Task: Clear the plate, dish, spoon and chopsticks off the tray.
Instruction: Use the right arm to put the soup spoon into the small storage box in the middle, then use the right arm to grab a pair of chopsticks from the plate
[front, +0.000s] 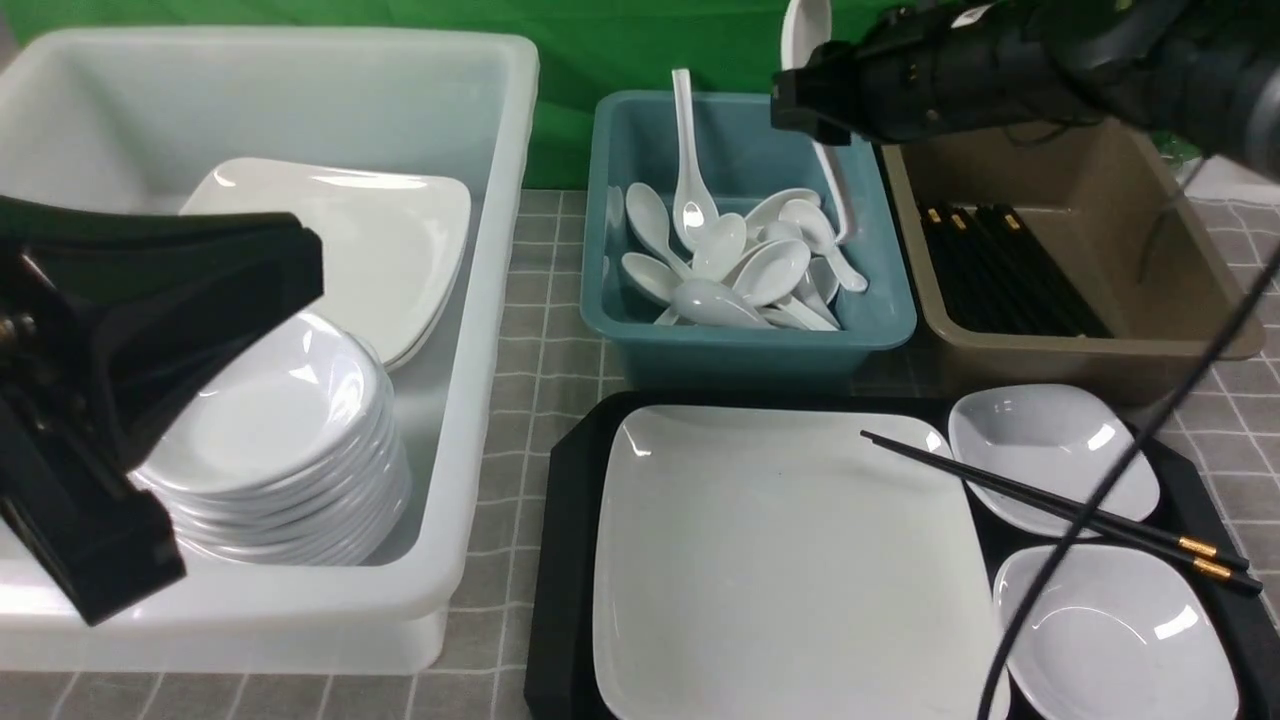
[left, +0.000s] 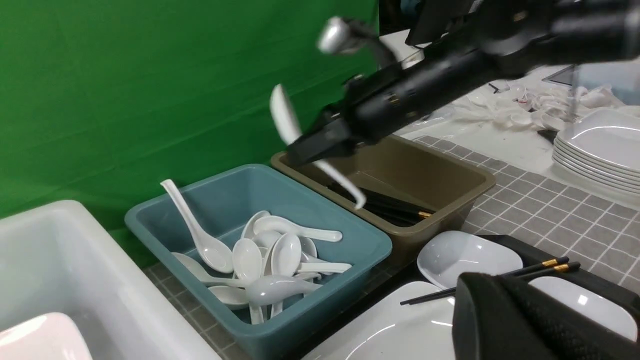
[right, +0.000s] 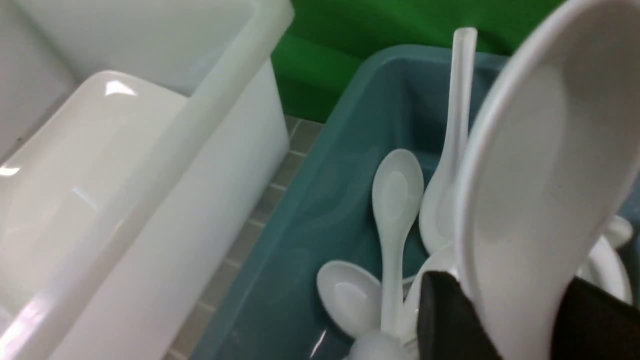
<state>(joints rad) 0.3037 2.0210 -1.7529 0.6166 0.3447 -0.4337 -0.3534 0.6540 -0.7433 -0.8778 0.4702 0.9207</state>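
clamping the glossy oval-bowled spoon (front: 806, 32), right pincer (left: 320, 145) hangs above teal plastic tub (front: 750, 340); left pincer (front: 295, 262) closed.

teal tub (front: 745, 335), spoon pile (front: 740, 270) inside, right under right fingers (right: 450, 320); brown tub (front: 1080, 350) beside, spare chopsticks (front: 1000, 270); white tub (front: 480, 300) farther out, stacked bowls (front: 290, 440)
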